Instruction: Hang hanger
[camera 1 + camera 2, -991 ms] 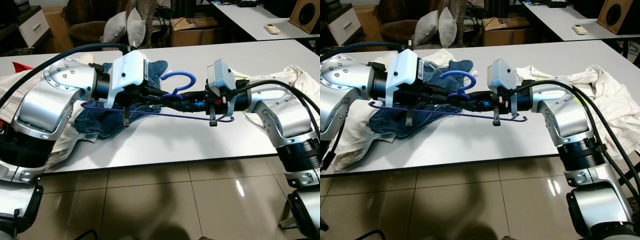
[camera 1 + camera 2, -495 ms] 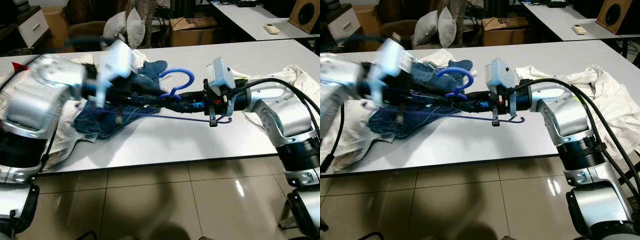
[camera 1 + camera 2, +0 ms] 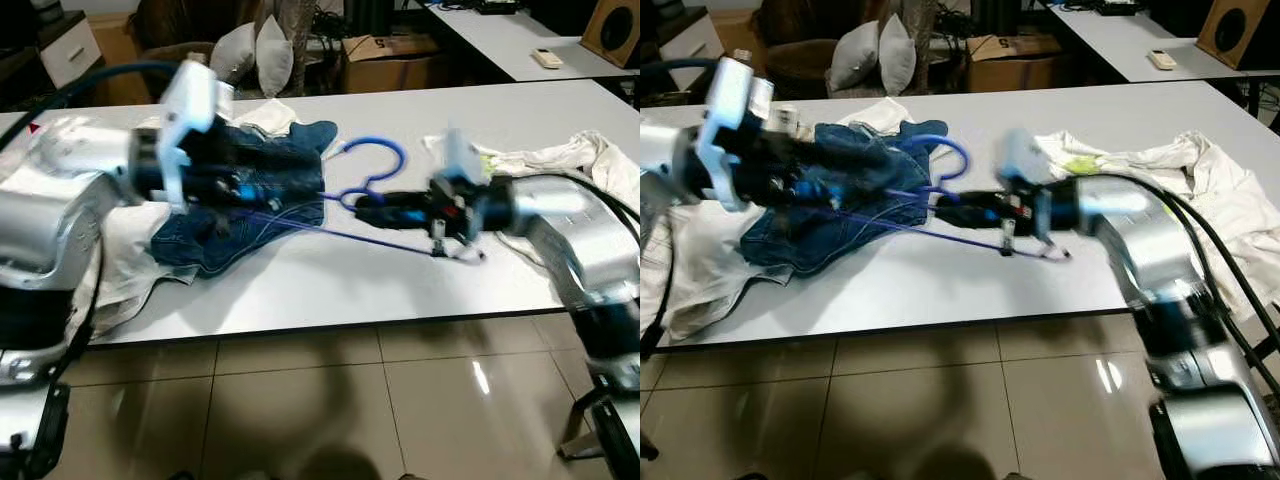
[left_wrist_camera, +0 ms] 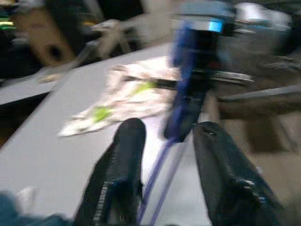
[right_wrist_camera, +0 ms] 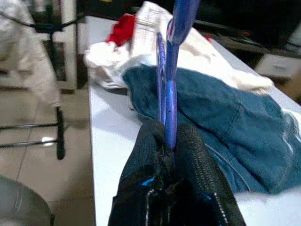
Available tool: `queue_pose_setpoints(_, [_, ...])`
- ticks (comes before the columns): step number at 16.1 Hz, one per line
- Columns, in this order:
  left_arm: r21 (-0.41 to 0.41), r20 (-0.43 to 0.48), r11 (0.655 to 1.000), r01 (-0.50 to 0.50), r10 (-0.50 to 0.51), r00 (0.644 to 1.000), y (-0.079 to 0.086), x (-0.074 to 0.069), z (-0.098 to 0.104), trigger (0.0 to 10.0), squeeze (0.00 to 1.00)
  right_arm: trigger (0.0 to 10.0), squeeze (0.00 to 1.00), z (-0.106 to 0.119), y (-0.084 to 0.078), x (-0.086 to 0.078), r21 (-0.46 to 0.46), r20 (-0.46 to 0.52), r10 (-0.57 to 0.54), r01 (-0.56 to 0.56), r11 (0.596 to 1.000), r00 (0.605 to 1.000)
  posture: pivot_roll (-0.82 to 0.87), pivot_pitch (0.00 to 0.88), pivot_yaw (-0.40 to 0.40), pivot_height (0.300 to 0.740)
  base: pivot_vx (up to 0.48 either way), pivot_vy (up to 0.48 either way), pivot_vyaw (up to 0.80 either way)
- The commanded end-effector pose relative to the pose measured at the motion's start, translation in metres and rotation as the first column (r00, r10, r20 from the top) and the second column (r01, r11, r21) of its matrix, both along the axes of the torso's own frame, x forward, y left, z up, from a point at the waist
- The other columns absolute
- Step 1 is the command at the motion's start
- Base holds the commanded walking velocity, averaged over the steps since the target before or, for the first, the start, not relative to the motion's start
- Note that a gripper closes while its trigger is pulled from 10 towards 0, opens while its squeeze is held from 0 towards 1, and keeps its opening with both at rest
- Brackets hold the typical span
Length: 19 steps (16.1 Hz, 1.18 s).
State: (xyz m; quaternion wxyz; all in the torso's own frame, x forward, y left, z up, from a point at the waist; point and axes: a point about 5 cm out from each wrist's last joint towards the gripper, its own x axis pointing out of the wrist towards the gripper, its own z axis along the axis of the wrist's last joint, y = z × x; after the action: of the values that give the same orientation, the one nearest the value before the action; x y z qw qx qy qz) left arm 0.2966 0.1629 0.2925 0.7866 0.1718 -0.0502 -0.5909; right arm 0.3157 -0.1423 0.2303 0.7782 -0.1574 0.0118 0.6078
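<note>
The blue hanger (image 3: 372, 172) is sitting above the white table (image 3: 330, 270), between the 2 arms, with its long axis running roughly left to right across the robot's front. Its hook is curving upward and away from the robot, while the thin bottom bar is slanting from the denim side down toward the right arm.

The right claw (image 3: 365, 205) is reaching in from the right, its 2 black fingers pressed together and pinching the hanger near the neck, just under the hook. In the right wrist view the fingertips (image 5: 183, 141) are squeezing the blue wire, which is rising straight out from between them.

The left claw (image 4: 164, 136) is hovering over the blue jeans (image 3: 250, 190) at the left end of the hanger. In the left wrist view its 2 fingers (image 4: 124, 160) are spread apart, with the hanger's thin blue bars passing through the gap; whether they are touching either finger cannot be told because of blur.

The jeans are lying crumpled on the table, partly over a pale cloth (image 3: 120, 250) that is draping off the table's left edge. A white garment (image 3: 1200, 170) with a green patch is lying on the table behind the right arm. Both arms are looking motion-blurred in the head views.
</note>
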Motion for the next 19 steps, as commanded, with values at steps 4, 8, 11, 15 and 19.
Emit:
queue_pose_setpoints(4, [-0.402,0.012,0.797,-0.45,0.496,0.868,0.031,0.013,0.002,10.0,1.0,0.0,0.0,-0.012,-0.026,-0.015,0.12,-0.025,-0.288,0.289,0.95,0.957,-0.05,0.0,0.055,0.74,0.0,0.0,0.0])
queue_pose_setpoints(8, [-0.326,-0.221,0.53,-0.783,0.763,0.608,0.043,-0.011,-0.064,10.0,0.26,0.0,0.0,-0.031,-0.026,-0.045,0.237,-0.102,-0.607,0.612,0.754,0.788,-0.09,0.0,0.045,0.74,0.0,0.0,0.0])
queue_pose_setpoints(11, [-0.25,-0.25,0.479,-0.842,0.808,0.534,0.019,-0.04,-0.11,10.0,0.0,10.0,0.0,-0.053,-0.025,-0.057,0.245,-0.181,-0.798,0.812,0.529,0.575,-0.09,0.0,0.04,0.74,0.0,0.0,0.0])
queue_pose_setpoints(15, [-0.204,-0.244,0.435,-0.877,0.845,0.476,-0.002,-0.049,-0.129,10.0,0.0,10.0,0.0,-0.059,-0.021,-0.063,0.198,-0.116,-0.862,0.862,0.467,0.494,-0.09,0.002,0.021,0.74,0.0,-0.184,0.0])
queue_pose_setpoints(19, [-0.203,-0.248,0.411,-0.889,0.857,0.452,-0.012,-0.048,-0.132,10.0,0.0,10.0,0.0,-0.058,-0.013,-0.066,0.203,-0.093,-0.859,0.854,0.478,0.503,-0.1,0.012,0.013,0.74,0.0,-0.406,0.0])
